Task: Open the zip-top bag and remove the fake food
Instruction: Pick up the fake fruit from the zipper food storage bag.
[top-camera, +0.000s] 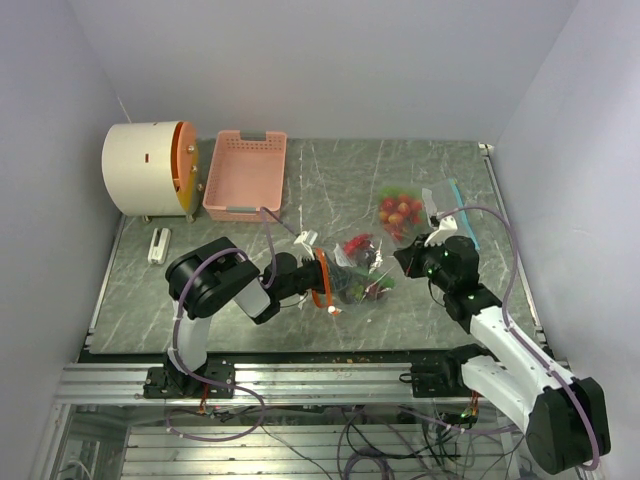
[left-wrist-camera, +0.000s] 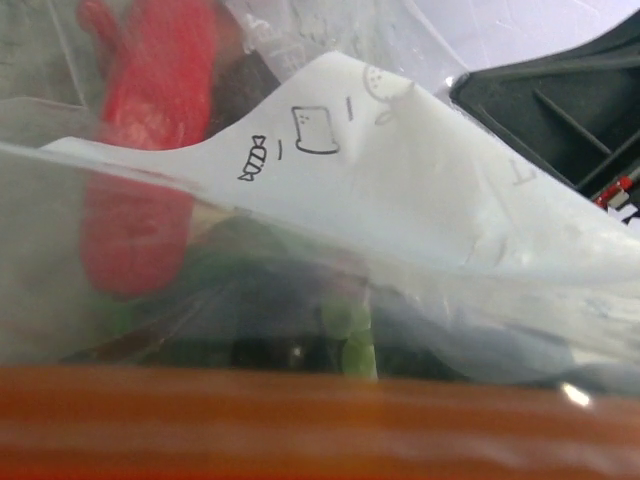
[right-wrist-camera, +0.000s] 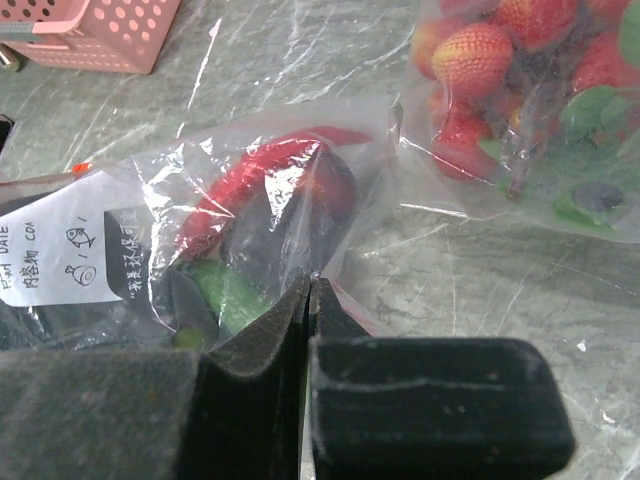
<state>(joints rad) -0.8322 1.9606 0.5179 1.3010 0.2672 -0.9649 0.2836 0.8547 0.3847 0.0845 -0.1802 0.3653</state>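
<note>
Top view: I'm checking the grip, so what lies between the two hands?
A clear bag of toy food fills the gap between the left hand and the right hand; the top view shows this.

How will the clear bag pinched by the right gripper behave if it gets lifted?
Probably floppy: the bag is creased and crumpled around the toy food. Likely slippery, since its film is glossy, so the right gripper, shut on a thin fold, may slide off. Lifted, the loose pieces would probably sag into the lowest corner.
</note>
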